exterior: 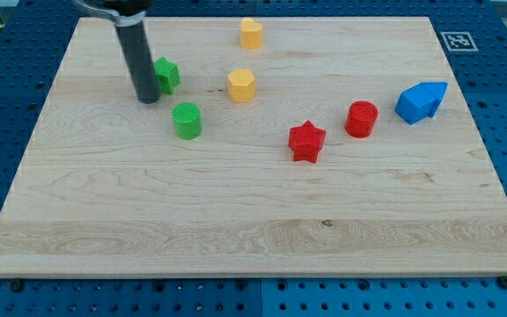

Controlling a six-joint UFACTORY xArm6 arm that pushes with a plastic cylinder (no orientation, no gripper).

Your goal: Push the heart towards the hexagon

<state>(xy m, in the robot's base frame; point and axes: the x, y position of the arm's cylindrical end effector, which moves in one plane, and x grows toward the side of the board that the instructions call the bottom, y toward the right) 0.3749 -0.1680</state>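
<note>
A yellow heart block (252, 33) sits near the view's top, right of centre-left. A yellow hexagon block (242, 85) lies just below it, a short gap between them. My tip (148, 98) rests on the board at the upper left, well to the left of both yellow blocks. It stands right against the left side of a green star block (168, 75), whose left edge the rod hides. A green cylinder (187, 120) lies just below and right of my tip.
A red star (306, 141) and a red cylinder (361, 119) lie right of centre. A blue block (421, 101), its shape unclear, sits at the right. The wooden board's (236, 229) edge drops to a blue perforated table.
</note>
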